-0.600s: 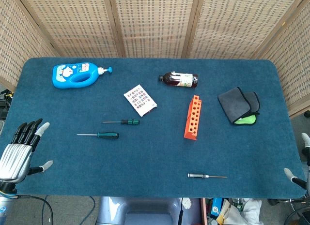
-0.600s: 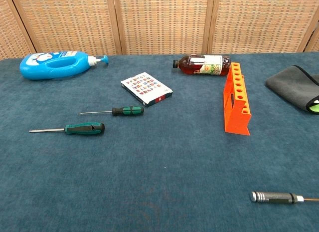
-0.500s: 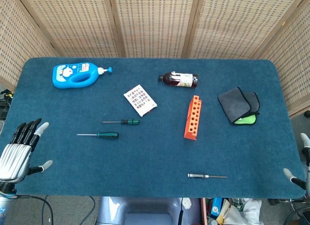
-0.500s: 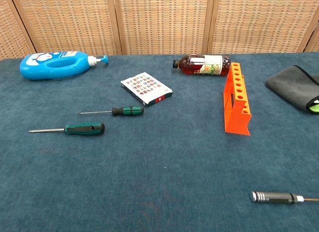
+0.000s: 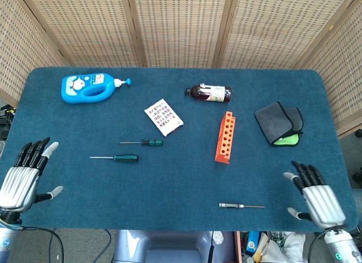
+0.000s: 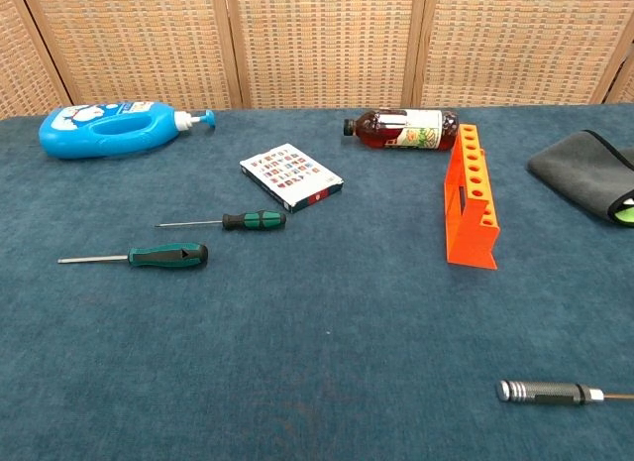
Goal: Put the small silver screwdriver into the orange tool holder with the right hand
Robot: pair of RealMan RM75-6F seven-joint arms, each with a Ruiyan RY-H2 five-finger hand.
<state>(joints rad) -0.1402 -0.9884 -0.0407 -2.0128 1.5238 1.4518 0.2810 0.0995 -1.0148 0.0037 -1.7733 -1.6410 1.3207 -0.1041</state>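
Since the earlier frame, only the right hand (image 5: pixel 318 196) has moved: it has come up over the table's near right corner, fingers spread and holding nothing. Just to its left, the small silver screwdriver (image 5: pixel 241 206) lies flat near the front edge, tip pointing right, untouched. Well beyond it, the orange tool holder (image 5: pixel 225 137) stands with its row of holes facing up. I judge the reach is only beginning; next the hand must swing left, lower over the knurled handle and pinch it. At the near left corner, the left hand (image 5: pixel 22 177) rests open and empty.
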